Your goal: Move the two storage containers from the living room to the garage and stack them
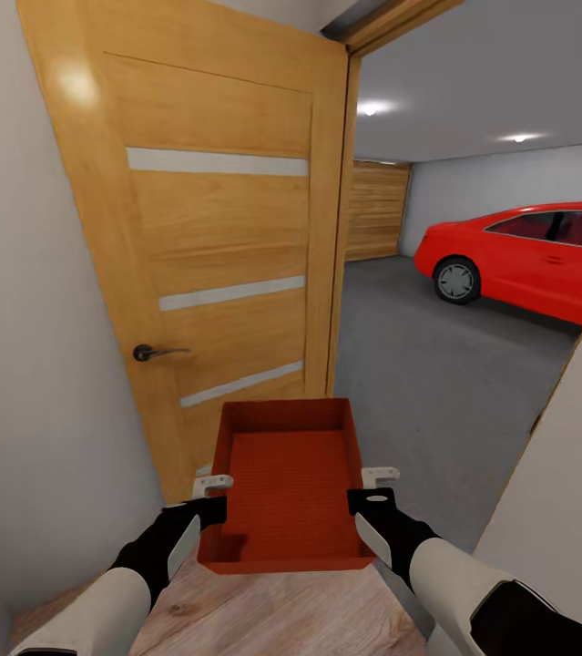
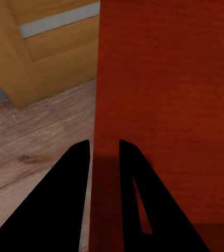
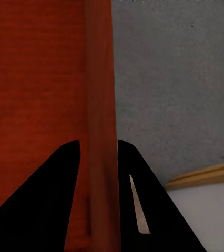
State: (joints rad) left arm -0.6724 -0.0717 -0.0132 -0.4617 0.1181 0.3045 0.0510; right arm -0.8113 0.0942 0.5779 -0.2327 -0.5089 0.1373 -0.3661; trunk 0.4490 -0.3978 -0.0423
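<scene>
Low in the middle of the frame, the left gripper [image 1: 210,493] is clenched on the left wall of the orange-red storage container [image 1: 289,487], and the right gripper [image 1: 374,485] pinches its right wall, carrying it above the light wood plank floor [image 1: 272,620]. Behind it, upper left, stands an open wooden door [image 1: 209,237]. Beyond lies the garage's dark grey floor [image 1: 436,364], with a red car [image 1: 527,255] at the right.

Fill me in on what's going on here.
The robot is carrying one orange-red storage container with both arms. The left gripper pinches one side wall and the right gripper the opposite wall. It stands at an open wooden door, over wood plank flooring, facing the garage's dark grey floor and a red car. Nothing has been set down in the garage yet.
</scene>
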